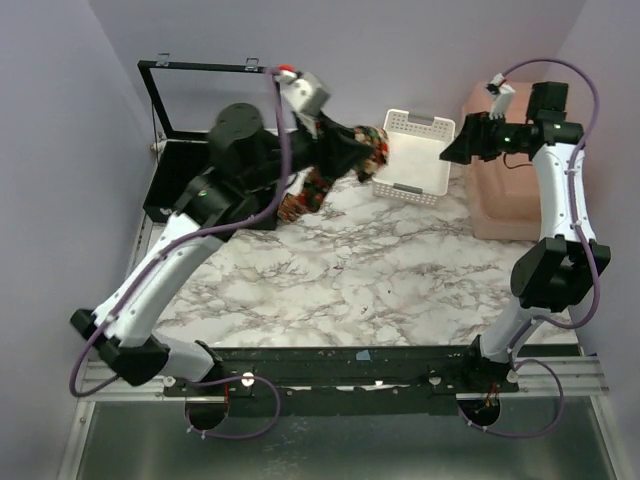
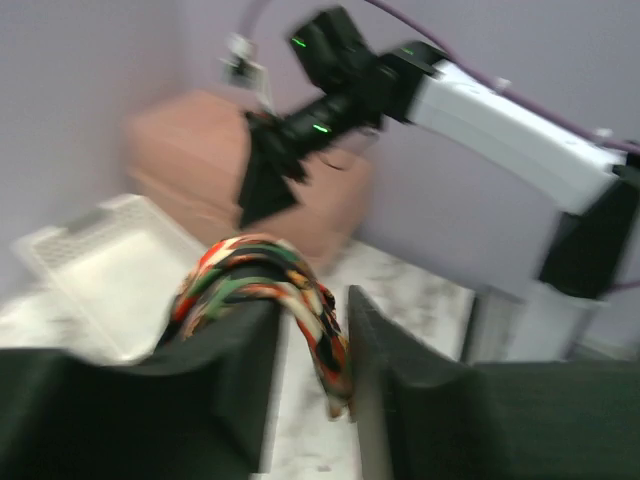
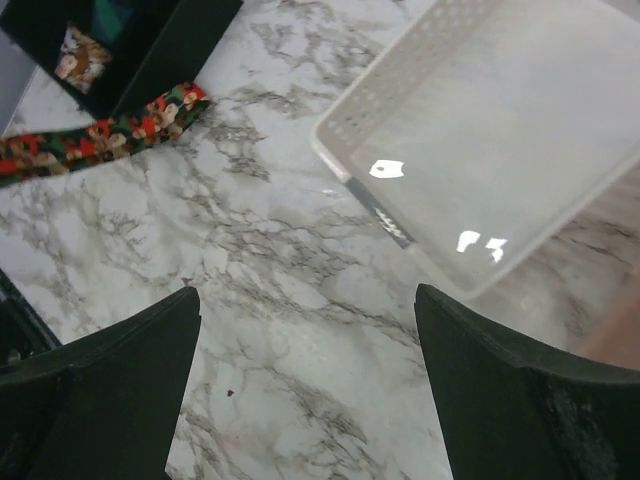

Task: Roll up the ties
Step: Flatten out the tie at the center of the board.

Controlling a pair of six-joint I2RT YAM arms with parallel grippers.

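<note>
A rolled tie, dark with red and orange print, is between the partly open fingers of the left tool. It is held above the table, just left of the white basket at the far side. The right tool is held near the basket with its fingers wide apart and nothing between them. The tie's loose end hangs down toward the table.
</note>
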